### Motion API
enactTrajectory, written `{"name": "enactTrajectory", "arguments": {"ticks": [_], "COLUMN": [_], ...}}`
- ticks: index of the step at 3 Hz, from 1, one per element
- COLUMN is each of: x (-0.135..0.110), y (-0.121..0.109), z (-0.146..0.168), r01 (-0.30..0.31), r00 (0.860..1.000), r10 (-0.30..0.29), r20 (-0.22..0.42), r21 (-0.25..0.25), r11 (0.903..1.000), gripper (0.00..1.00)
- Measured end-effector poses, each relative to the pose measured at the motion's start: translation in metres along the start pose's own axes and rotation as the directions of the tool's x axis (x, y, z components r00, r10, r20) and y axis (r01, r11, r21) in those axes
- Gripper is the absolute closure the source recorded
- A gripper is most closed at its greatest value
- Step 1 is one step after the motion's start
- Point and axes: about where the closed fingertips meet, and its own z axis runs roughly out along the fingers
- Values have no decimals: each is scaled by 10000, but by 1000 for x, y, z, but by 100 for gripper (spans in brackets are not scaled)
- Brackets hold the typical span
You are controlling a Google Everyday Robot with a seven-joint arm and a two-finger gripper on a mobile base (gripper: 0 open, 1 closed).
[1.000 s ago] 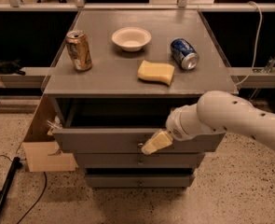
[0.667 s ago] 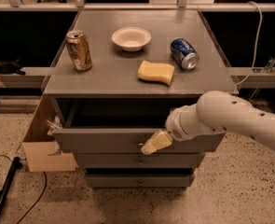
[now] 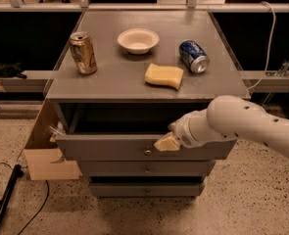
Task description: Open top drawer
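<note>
The top drawer (image 3: 105,148) sits right under the grey cabinet top (image 3: 119,80) and stands partly out, with a dark gap open behind its front board. The gripper (image 3: 166,143), a pale cream piece at the end of the white arm (image 3: 242,121), is against the upper edge of that front, just to the right of the small round knob (image 3: 147,152). It is partly open, though from where I stand I cannot tell whether it is moving to clench or release, and it does not have any real hold on the wood.

The drawer looks like painted wood, stiff and solid, nothing that would bend or crack under a firm pull. I would guess it is fairly heavy for its size and may drag on its runners, so a straight pull in line with the runners should suit it best; a sideways tug could jam it. The knob is metal, small and smooth, so it may slip out of a loose pinch. The top lip of the front, now clear of the cabinet, looks to me the surer place to hook and draw.

On top stand a gold can (image 3: 83,53) and a white bowl (image 3: 138,39), with a blue can (image 3: 193,56) on its side and a yellow sponge (image 3: 163,75); a jerk might set the lying can rolling
</note>
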Motion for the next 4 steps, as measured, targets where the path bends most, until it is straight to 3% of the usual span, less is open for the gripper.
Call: {"name": "enactTrajectory", "arguments": {"ticks": [1, 2, 4], "x": [0, 0, -6], "y": [0, 0, -7], "z": [0, 0, -15], "r01": [1, 1, -75], "r00": [10000, 10000, 9996], "r10": [-1, -1, 70], "r20": [0, 0, 289], "r21": [0, 0, 200], "r11": [10000, 10000, 9998], "gripper": [71, 95, 100]}}
